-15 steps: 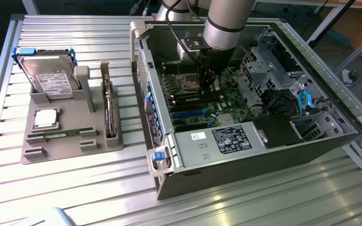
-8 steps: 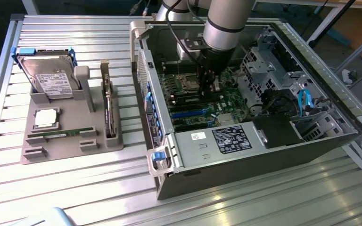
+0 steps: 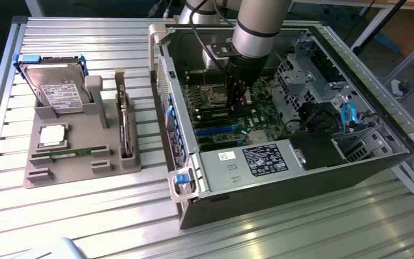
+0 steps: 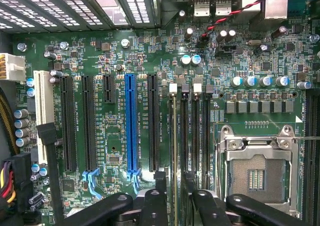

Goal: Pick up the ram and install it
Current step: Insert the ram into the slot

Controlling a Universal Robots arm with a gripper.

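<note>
While the arm reaches down into the open computer case [image 3: 301, 186], we see the gripper [image 4: 174, 180] hanging just above the motherboard [image 4: 100, 51]. Its jaws are open. The two dark fingertips [image 4: 160, 182] stand apart, one on each side of the memory slot nearest the long black expansion slots. Between them the ram [image 4: 173, 136] sits edge-on in that slot. We see only its thin, pale top edge, running from the white latch [image 4: 173, 88] towards the fingertips, and neither fingertip appears to touch it. Just beside it lie three more memory slots [image 4: 197, 136], dark and parallel. Beyond those is the processor socket [image 4: 257, 173] in its metal frame. On the ram's other side, past one black slot, runs a blue expansion slot [image 4: 131, 126].

From outside, we see the case lying on its side on the slatted metal counter [image 3: 84, 216], open face up, towards the counter's edge on the exterior view's right. Towards the edge on the exterior view's left sits a grey holder [image 3: 84, 132], well apart from the gripper. A hard drive [image 3: 56, 86] is propped on edge at the holder's far end, with a square silver processor chip [image 3: 52, 135] lying just in front of it. A second green stick [image 3: 70, 154] lies flat along the holder's near part. An expansion card [image 3: 124, 124] stands on edge along the side nearest the case.
</note>
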